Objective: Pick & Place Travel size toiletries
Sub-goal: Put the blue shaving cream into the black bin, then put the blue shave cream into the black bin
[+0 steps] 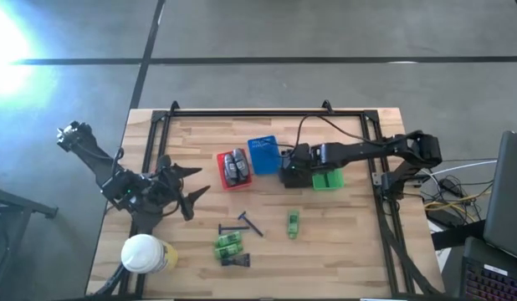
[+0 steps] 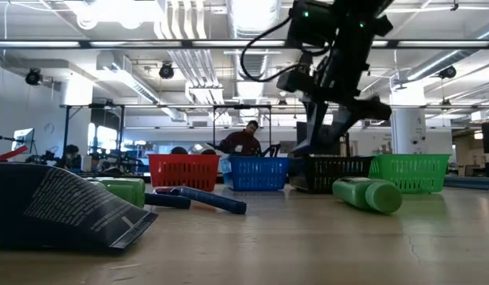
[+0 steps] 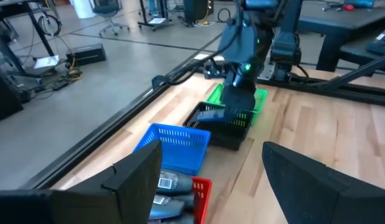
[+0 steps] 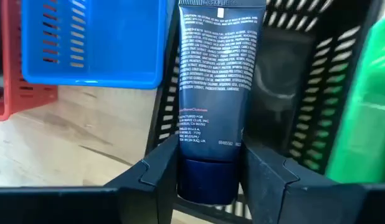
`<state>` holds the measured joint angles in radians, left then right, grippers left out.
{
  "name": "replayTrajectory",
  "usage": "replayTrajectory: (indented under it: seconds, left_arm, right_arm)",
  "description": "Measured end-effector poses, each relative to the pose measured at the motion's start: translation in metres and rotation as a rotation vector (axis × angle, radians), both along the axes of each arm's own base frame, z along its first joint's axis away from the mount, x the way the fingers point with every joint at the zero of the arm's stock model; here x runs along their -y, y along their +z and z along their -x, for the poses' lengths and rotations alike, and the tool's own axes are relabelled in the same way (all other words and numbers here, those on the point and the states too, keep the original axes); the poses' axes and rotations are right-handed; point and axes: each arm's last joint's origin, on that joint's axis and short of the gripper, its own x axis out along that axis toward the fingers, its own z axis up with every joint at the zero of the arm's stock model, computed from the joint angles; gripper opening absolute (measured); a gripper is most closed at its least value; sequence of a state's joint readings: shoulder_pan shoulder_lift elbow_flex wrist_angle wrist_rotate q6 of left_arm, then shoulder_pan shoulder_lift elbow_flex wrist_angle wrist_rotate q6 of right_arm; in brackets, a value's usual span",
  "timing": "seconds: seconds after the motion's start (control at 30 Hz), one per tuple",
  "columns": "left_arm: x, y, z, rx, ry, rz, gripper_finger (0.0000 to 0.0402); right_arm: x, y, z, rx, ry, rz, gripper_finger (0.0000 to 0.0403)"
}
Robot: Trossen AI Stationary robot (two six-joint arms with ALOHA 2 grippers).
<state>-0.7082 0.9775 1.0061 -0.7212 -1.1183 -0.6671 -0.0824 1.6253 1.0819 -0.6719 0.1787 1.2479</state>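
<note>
My right end effector [image 4: 208,177] is clamped on a dark blue tube [image 4: 214,93], cap end between my fingers, held over the black basket [image 4: 304,87]. Blue basket [image 1: 263,155] is just beside it on one side, green basket [image 1: 329,180] on the other; red basket [image 1: 233,170] w/ two grey mini bottles [image 1: 236,165] sits past the blue one. Left end effector [image 1: 185,186] waits well apart, fingers spread, nothing in it. On the counter [image 1: 342,242] near that one: green packets [image 1: 227,245], green bottle [image 1: 293,223], dark sticks [image 1: 242,224].
</note>
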Motion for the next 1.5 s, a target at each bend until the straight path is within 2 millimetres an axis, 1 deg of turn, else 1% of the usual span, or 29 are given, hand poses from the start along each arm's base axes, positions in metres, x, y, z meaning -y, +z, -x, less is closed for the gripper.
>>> replayTrajectory:
  seconds: [0.13, 0.23, 0.57, 0.73, 0.87, 0.93, 1.0, 1.07, 1.13, 1.3, 1.4, 1.5]
  left_arm:
    - [0.0, 0.0, 0.0, 0.017, 0.01, 0.031, 0.0282]
    - [0.0, 0.0, 0.0, 0.023, 0.013, 0.042, 0.0282]
    - [0.001, -0.005, -0.001, 0.003, -0.003, 0.047, 0.0282]
    - [0.002, -0.011, -0.001, -0.015, -0.024, 0.069, 0.0282]
    - [0.002, -0.012, -0.003, 0.011, -0.008, 0.109, 0.0282]
    - [0.002, -0.013, -0.004, 0.023, -0.001, 0.126, 0.0282]
    - [0.002, -0.012, -0.004, 0.056, 0.014, 0.181, 0.0282]
    - [0.004, -0.012, -0.006, 0.082, 0.016, 0.257, 0.0282]
    - [0.006, -0.013, -0.007, 0.072, -0.009, 0.32, 0.0282]
    - [0.013, -0.019, -0.011, 0.01, -0.074, 0.408, 0.0282]
    - [0.016, -0.022, -0.014, -0.008, -0.077, 0.419, 0.0282]
    - [0.019, -0.026, -0.018, -0.023, -0.08, 0.412, 0.0282]
  right_arm:
    - [-0.002, -0.01, 0.004, -0.002, -0.048, -0.025, 0.0156]
    - [-0.005, -0.01, 0.005, 0.0, -0.039, -0.026, 0.0172]
    - [-0.022, 0.017, -0.01, 0.073, 0.082, 0.004, 0.0255]
    - [-0.042, 0.031, -0.014, 0.08, 0.182, 0.04, 0.0291]
    - [-0.061, 0.033, -0.015, 0.091, 0.255, 0.095, 0.031]
    - [-0.069, 0.032, -0.018, 0.122, 0.308, 0.124, 0.0316]
    - [-0.075, 0.03, -0.022, 0.152, 0.369, 0.15, 0.0321]
    - [-0.077, 0.029, -0.027, 0.184, 0.406, 0.17, 0.0324]
    - [-0.078, 0.026, -0.032, 0.21, 0.427, 0.18, 0.0326]
    - [-0.082, 0.016, -0.041, 0.232, 0.477, 0.084, 0.032]
    - [-0.093, 0.005, -0.042, 0.211, 0.491, -0.025, 0.0311]
    - [-0.108, -0.003, -0.043, 0.201, 0.492, -0.089, 0.0302]
